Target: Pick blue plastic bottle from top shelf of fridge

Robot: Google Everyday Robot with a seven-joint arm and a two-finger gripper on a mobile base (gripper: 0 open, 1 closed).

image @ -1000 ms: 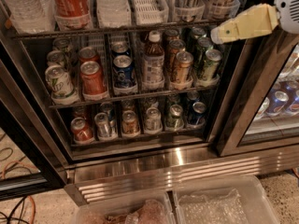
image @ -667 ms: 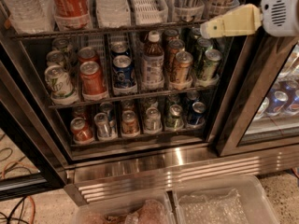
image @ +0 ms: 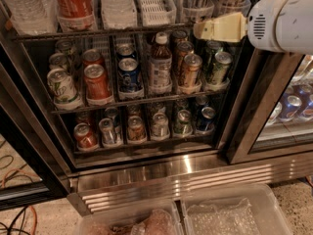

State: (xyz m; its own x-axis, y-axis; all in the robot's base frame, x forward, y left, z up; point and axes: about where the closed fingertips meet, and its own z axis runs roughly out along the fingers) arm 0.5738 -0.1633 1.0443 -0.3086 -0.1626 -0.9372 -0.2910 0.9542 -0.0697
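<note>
The fridge [image: 161,173] stands open in front of me, black-framed with a ribbed steel base panel. Its top shelf [image: 98,33] runs along the top of the view and carries white slotted lane trays [image: 154,4]. On it stand clear water bottles [image: 24,6], a red cola bottle [image: 73,1] and a white bottle [image: 116,4]; their upper parts are cut off. No blue plastic bottle shows. My gripper [image: 205,29], cream-coloured on a white arm [image: 283,21], reaches in from the right at the level of the top shelf's front edge, in front of its right end.
Two lower wire racks hold rows of small cans [image: 98,82] and a brown drink bottle [image: 160,65]. A second cooler door [image: 293,106] with blue cans is at the right. Two clear plastic bins [image: 234,212] sit on the floor in front. Cables [image: 19,214] lie at the lower left.
My gripper and arm have moved left and slightly down, from beside the right door frame to the right end of the top shelf. The drinks have not moved.
</note>
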